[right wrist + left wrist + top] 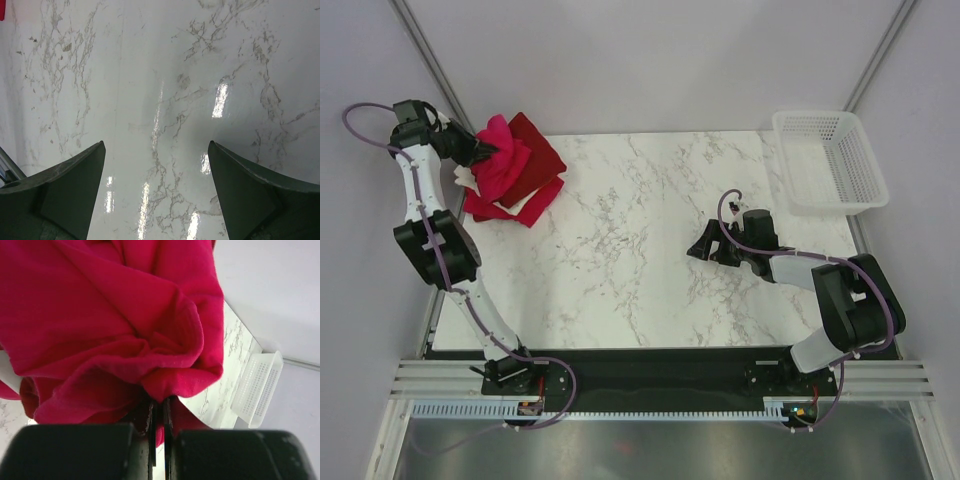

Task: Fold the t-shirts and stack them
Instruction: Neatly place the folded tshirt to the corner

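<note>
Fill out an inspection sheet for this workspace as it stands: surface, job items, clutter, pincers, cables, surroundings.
Surface: marble-patterned table, glossy, bare in the middle.
Job's things: crimson t-shirt bunched on top of a dark red t-shirt at the far left corner; cream fabric peeks out beneath.
Clutter: white lattice basket at the far right corner, nothing seen inside.
Pincers: left pincer shut on a fold of the crimson t-shirt; right pincer open over bare table, holding nothing.
Cables: a purple cable runs along each arm, looping free near the wrist.
Surroundings: pale walls; metal rail at the near edge.
</note>
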{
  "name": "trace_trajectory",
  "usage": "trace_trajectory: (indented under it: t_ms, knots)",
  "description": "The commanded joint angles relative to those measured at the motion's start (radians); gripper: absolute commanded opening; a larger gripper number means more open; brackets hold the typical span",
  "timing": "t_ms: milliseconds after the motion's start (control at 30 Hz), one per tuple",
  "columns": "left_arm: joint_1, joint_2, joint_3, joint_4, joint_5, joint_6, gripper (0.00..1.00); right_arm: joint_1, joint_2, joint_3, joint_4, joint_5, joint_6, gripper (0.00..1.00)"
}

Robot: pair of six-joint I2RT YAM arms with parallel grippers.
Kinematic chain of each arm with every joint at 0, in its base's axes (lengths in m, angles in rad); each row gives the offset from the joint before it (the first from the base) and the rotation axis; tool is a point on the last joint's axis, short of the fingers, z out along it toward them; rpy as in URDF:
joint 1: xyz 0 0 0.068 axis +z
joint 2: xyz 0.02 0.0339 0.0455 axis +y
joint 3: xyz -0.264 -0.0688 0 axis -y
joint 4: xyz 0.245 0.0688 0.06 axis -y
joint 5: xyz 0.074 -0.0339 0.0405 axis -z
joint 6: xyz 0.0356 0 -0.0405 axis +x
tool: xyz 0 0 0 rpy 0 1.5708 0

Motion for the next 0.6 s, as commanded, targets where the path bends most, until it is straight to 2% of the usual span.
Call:
trace_trajectory:
  t_ms: [0, 167, 367, 467, 567]
  knots:
    - [-0.025, -0.07, 0.115, 0.016, 0.055, -0.011, 0.02, -0.001, 0.032, 0.001, -0.049, 0.004, -0.003, 0.93]
    - [-0.065, -0.12, 0.294, 0.018, 0.084, -0.062, 0.02, 0.0, 0.032, 0.001, -0.049, 0.004, -0.003, 0.93]
    - [-0.152, -0.099, 0.426, 0.039, 0.146, -0.18, 0.02, -0.001, 0.032, 0.001, -0.049, 0.004, -0.001, 0.93]
    - [-0.18, -0.088, 0.449, 0.076, 0.175, -0.196, 0.02, -0.001, 0.032, 0.0, -0.049, 0.004, -0.003, 0.93]
    - [-0.172, -0.085, 0.417, 0.096, 0.166, -0.148, 0.02, 0.0, 0.03, 0.0, -0.049, 0.004, -0.003, 0.93]
